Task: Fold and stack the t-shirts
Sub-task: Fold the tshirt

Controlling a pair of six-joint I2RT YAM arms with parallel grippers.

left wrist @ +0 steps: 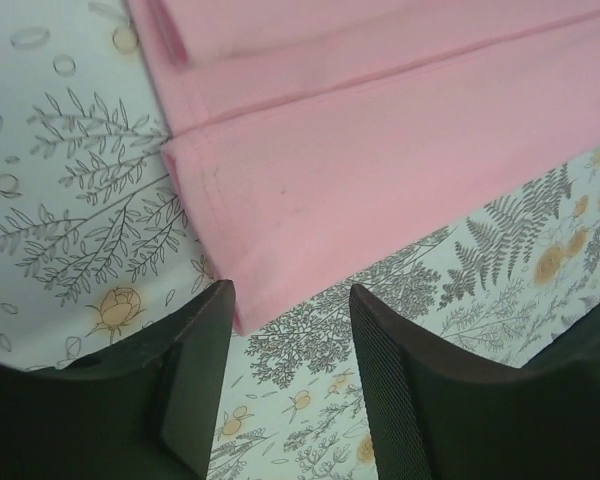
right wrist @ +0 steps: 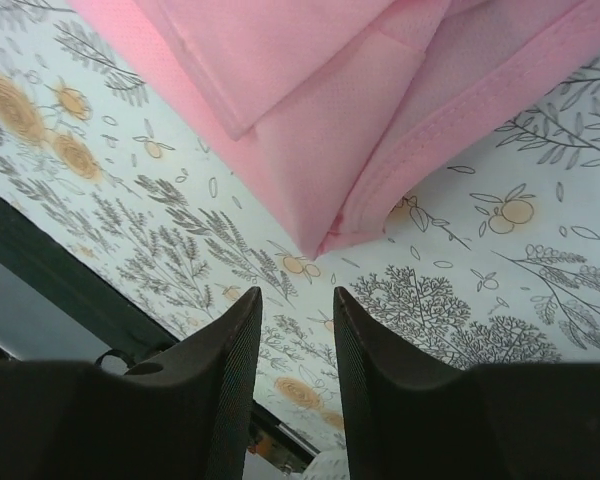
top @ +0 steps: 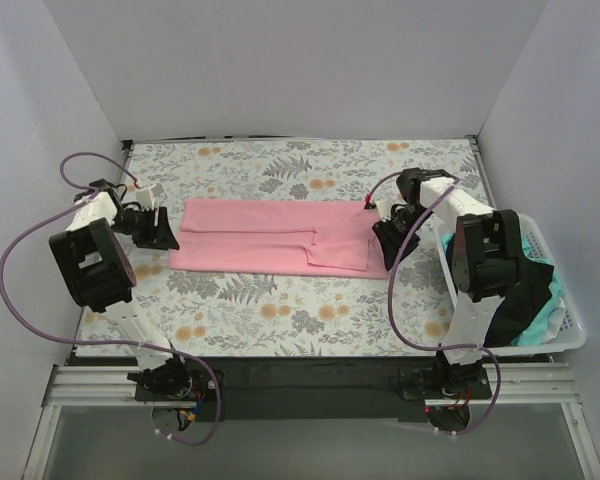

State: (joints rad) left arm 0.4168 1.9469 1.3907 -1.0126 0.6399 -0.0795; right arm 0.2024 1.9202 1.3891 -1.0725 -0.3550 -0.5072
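Note:
A light pink t-shirt (top: 270, 236) lies flat on the floral sheet, folded lengthwise into a long band. My left gripper (top: 163, 232) is open and empty just off the band's left end; in the left wrist view the near left corner of the pink shirt (left wrist: 380, 190) lies just beyond my open fingers (left wrist: 205, 350). My right gripper (top: 390, 250) is open and empty at the band's right near corner; in the right wrist view that pink shirt corner (right wrist: 320, 160) sits just beyond the fingertips (right wrist: 242, 330). Black and mint-green shirts (top: 530, 300) lie in the basket.
A white lattice basket (top: 570, 335) stands at the right edge beside the right arm. The floral sheet (top: 280, 310) covers the table. White walls enclose the back and both sides.

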